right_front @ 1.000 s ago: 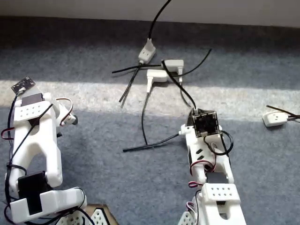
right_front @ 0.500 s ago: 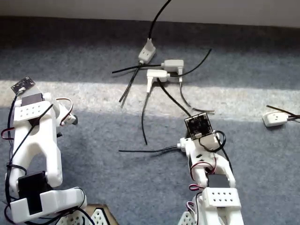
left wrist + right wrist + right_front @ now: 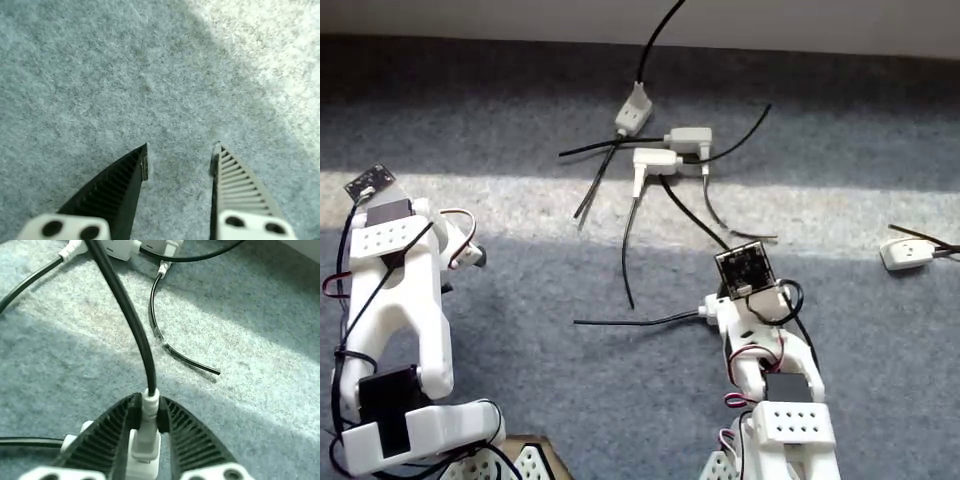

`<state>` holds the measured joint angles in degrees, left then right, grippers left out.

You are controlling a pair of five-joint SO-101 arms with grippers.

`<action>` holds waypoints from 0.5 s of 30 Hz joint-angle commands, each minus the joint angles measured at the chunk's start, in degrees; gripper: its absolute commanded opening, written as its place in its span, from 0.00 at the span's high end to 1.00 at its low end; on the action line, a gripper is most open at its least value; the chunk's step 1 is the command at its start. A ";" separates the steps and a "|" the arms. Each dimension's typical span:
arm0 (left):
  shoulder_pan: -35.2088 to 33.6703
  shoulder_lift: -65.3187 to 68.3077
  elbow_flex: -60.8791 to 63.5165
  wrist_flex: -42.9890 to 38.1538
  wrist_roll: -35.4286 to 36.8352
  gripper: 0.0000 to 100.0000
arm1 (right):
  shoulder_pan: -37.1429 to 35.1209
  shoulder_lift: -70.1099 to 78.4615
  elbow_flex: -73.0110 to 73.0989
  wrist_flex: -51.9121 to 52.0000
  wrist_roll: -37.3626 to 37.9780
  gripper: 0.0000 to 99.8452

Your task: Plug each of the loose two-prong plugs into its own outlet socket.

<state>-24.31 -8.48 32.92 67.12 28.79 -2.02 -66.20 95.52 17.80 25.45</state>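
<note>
One ribbed right hand (image 3: 147, 401) clamped on white plug (image 3: 144, 442); left hand (image 3: 180, 152) agape above carpet (image 3: 125, 75)

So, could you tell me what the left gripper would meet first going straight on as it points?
Most likely the grey carpet: the open left gripper points down at it, with nothing lying in between.

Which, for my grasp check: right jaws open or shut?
Shut on the white plug; both jaws press its sides, black cord leading out.
</note>
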 commanded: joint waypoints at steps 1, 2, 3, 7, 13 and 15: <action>2.07 -1.54 -0.22 -0.44 0.70 0.79 | 4.88 -0.04 7.78 1.63 1.05 0.99; 2.24 -1.54 -0.22 -0.44 0.70 0.79 | 6.29 -0.04 7.69 1.63 1.05 0.99; 2.24 -1.54 -0.22 -0.44 0.70 0.79 | 7.43 -0.04 7.60 1.63 1.14 0.99; 2.24 -1.54 -0.22 -0.53 0.79 0.79 | 9.36 -0.04 7.43 1.71 1.14 0.99; 2.24 -1.54 -0.22 -0.53 0.79 0.79 | 9.27 -0.13 1.36 13.93 1.14 0.99; 2.24 -1.54 -0.31 -0.53 0.79 0.79 | 9.27 -0.13 -3.74 21.85 0.88 0.99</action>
<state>-23.08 -8.48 32.92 67.12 29.05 5.54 -66.64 94.90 28.35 25.80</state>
